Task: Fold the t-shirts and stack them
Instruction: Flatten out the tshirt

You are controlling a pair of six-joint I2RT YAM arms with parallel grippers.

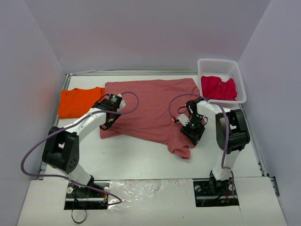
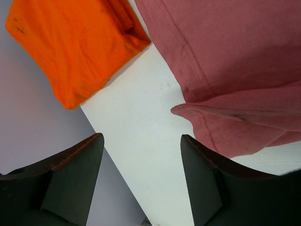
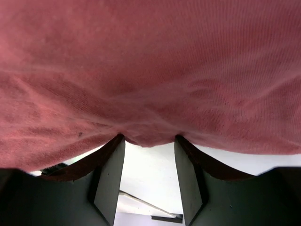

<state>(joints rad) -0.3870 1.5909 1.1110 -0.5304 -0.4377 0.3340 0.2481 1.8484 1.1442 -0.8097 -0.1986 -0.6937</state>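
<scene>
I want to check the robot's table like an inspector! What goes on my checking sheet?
Surface: white table under the shirts and basket.
Job's things: brick-red t-shirt spread in the middle, edges rumpled; orange t-shirt folded at far left; crimson-pink t-shirt in the white basket at far right.
Clutter: nothing seen.
Hands: left hand open, empty, over the table beside the red shirt's edge; right hand open, red cloth draped over its fingertips.
Cables: purple-grey cables loop along both arms.
Surroundings: plain pale walls on three sides.

No readable text, no labels, no numbers
</scene>
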